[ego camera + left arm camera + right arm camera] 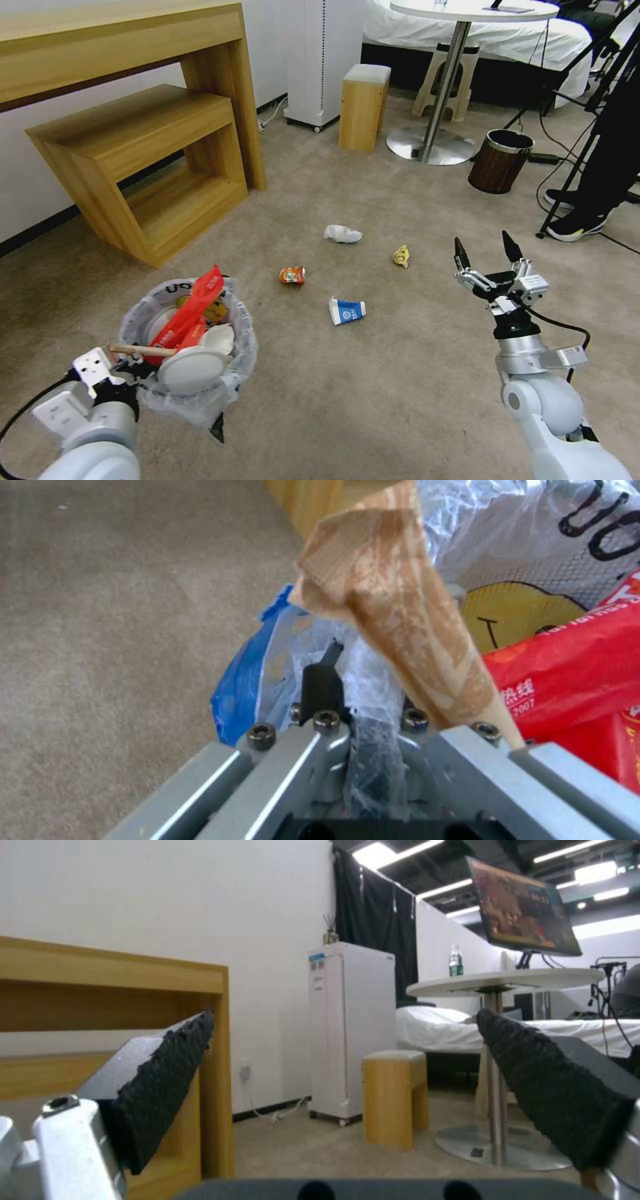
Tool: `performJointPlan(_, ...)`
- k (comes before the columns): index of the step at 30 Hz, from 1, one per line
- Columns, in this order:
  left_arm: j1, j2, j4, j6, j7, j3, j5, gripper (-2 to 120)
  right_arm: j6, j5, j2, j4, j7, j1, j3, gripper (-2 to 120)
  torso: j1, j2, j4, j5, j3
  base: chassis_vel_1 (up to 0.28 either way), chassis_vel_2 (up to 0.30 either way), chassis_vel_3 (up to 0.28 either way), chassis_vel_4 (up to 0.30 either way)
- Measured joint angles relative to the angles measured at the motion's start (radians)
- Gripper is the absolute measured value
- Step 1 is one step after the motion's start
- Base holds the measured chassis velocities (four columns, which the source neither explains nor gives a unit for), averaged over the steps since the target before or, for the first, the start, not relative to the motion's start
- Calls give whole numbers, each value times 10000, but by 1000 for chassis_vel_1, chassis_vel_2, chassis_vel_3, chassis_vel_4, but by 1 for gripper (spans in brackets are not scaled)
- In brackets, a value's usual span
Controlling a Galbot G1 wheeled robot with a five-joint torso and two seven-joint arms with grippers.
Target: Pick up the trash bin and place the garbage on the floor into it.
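On beige carpet (pixel 400 373): blue-white cup (pixel 347 311) lying sideways, nearer right hand (pixel 490 257), spread wide, empty; left hand (pixel 363 690) clamped on trash bin (pixel 189 347) rim.

Bright even indoor light, soft shadows, ceiling strips glaring — wide-angle edge bending, close plastic blurred.
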Motion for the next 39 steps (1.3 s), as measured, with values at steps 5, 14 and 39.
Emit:
performJointPlan(5,-47,42,5,39,-13,-223,-167,1,40,-4,25,-61,-13,21,0,100,1,0,0,1,0,0,0,0,0)
performJointPlan(14,-327,104,138,189,-55,-544,-410,1,33,110,123,-149,-90,9,-105,100,0,0,-2,2,0,0,0,0,0)
performJointPlan(39,-394,-115,74,238,77,-374,-130,1,336,260,-16,-329,-547,242,-325,100,1,0,-1,3,1,-151,150,159,-155)
